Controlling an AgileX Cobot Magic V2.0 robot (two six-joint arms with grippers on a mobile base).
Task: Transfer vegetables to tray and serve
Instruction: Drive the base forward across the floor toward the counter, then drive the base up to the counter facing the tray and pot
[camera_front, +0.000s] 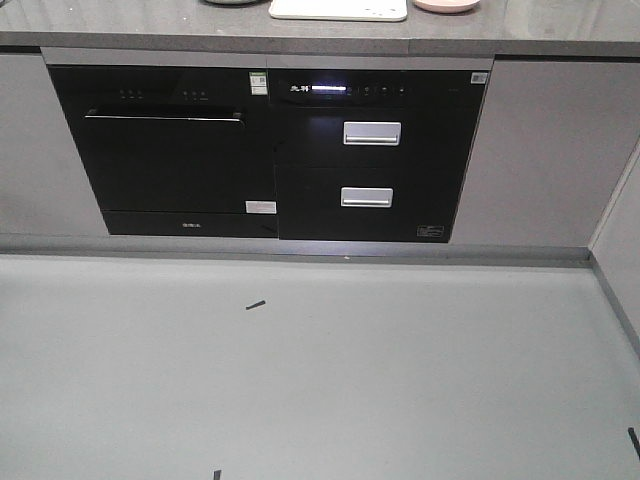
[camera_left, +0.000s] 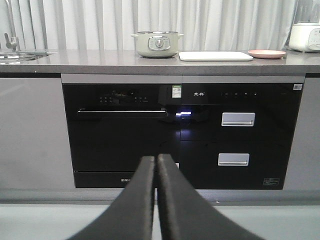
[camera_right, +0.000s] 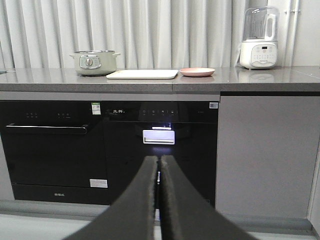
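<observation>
The cream rectangular tray with rounded corners (camera_left: 216, 56) lies flat on the grey stone countertop (camera_left: 90, 59). It is well beyond and above the left gripper (camera_left: 155, 159), off to its right. From the right gripper (camera_right: 158, 160) it sits above and slightly left. The round pink plate (camera_left: 266, 53) stands just right of the tray, not touching it; its contents cannot be seen. The pale green lidded pot (camera_left: 157, 44) stands to the tray's left. Both grippers have their black fingers (camera_left: 142, 200) pressed together, holding nothing, in front of the black built-in appliances (camera_left: 120, 140).
</observation>
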